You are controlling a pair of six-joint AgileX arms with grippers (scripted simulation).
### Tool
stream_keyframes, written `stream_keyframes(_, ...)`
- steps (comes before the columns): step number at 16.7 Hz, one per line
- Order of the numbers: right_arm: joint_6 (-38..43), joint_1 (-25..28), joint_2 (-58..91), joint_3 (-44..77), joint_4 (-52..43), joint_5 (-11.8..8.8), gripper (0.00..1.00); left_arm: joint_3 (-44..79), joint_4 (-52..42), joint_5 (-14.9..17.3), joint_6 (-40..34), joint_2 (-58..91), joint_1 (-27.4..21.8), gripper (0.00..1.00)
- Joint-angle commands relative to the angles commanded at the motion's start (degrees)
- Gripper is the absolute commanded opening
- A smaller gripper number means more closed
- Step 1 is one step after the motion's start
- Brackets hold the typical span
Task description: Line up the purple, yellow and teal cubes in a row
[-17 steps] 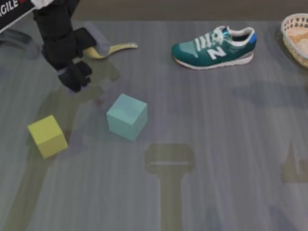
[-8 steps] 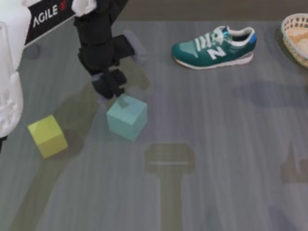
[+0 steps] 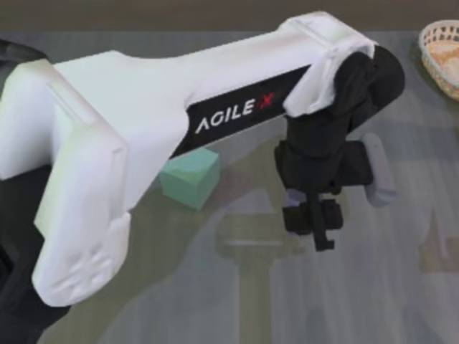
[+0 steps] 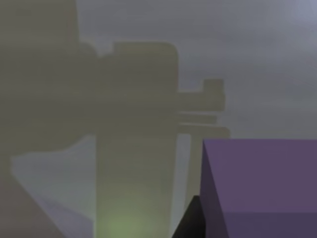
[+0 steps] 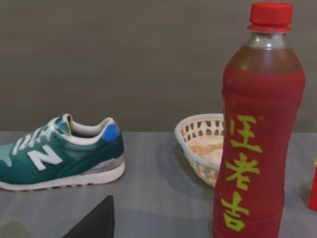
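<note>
My left arm stretches across the table in the top view, and its gripper (image 3: 312, 226) hangs over the middle, right of centre. In the left wrist view the purple cube (image 4: 262, 188) fills the near corner, pressed against a dark finger (image 4: 190, 223); the gripper is shut on it above the table. The pale teal cube (image 3: 192, 179) stands on the table left of the gripper, half covered by the arm. The yellow cube is hidden under the arm. My right gripper (image 5: 96, 223) is parked off the top view, near the front right.
A wicker basket (image 3: 439, 54) sits at the back right corner. The right wrist view shows the teal sneaker (image 5: 59, 153), the basket (image 5: 203, 141) and a tall red bottle (image 5: 257, 134) close by.
My left arm has swung from the back left, past the teal cube, to right of centre. It now covers the yellow cube and the sneaker.
</note>
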Motion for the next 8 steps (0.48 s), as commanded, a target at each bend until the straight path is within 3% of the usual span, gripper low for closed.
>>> stream_keyframes(2,0.00,0.00,0.00,0.00,0.00,0.00,1.00,-0.35,0.10,-0.06,-0.82,-0.68,-2.49,0.00)
stream_keyframes(8,0.00,0.00,0.00,0.00,0.00,0.00,1.00,-1.07,1.11,-0.03,-0.86,-0.36,-2.65,0.00)
